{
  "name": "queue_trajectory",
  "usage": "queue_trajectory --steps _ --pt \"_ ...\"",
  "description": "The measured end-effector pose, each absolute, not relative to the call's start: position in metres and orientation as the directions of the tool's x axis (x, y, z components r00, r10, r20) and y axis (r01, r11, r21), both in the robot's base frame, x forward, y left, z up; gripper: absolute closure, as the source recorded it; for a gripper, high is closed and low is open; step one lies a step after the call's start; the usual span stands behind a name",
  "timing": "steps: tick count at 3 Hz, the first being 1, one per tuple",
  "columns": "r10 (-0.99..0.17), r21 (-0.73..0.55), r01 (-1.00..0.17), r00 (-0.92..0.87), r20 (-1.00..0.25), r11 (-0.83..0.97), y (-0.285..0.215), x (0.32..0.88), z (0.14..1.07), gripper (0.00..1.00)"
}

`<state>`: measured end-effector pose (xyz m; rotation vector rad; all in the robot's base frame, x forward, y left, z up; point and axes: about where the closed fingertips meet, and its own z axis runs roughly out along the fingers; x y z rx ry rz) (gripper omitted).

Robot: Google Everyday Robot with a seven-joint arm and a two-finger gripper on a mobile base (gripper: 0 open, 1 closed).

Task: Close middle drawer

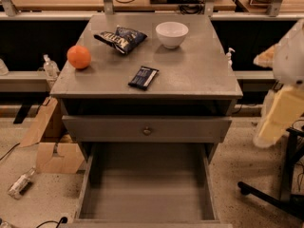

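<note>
The middle drawer [145,194] is pulled far out of the grey cabinet [190,75] toward me. Its long plain grey box is open and empty, and its front lies along the bottom edge of the view with the knob hidden. Above it, the taller-fronted top drawer [104,128] with a small round knob [147,130] stands slightly out. Blurred white and cream parts of my arm [285,89] hang at the right edge, level with the cabinet and apart from it. My gripper is partly in view there, open.
On the cabinet top lie an orange [79,56], a chip bag [118,38], a white bowl [171,34] and a dark snack bar [143,77]. Cardboard [52,151] and a bottle [20,183] lie on the floor at left. A chair base [280,194] stands at right.
</note>
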<state>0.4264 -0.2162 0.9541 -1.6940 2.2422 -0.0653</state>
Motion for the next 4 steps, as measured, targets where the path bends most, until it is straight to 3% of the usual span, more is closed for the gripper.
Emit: queue_trajectory --steps 2,3,4 --pt "-0.858 -0.227 -0.880 -0.300 -0.417 0.418 -0.208 0.359 0.873 0.00" --pt "-0.820 -0.166 -0.859 -0.379 -0.428 0.484 -0.224 0.323 0.764 0.00" --pt "-0.820 -0.166 -0.859 -0.379 -0.429 0.484 -0.223 0.323 0.763 0.00"
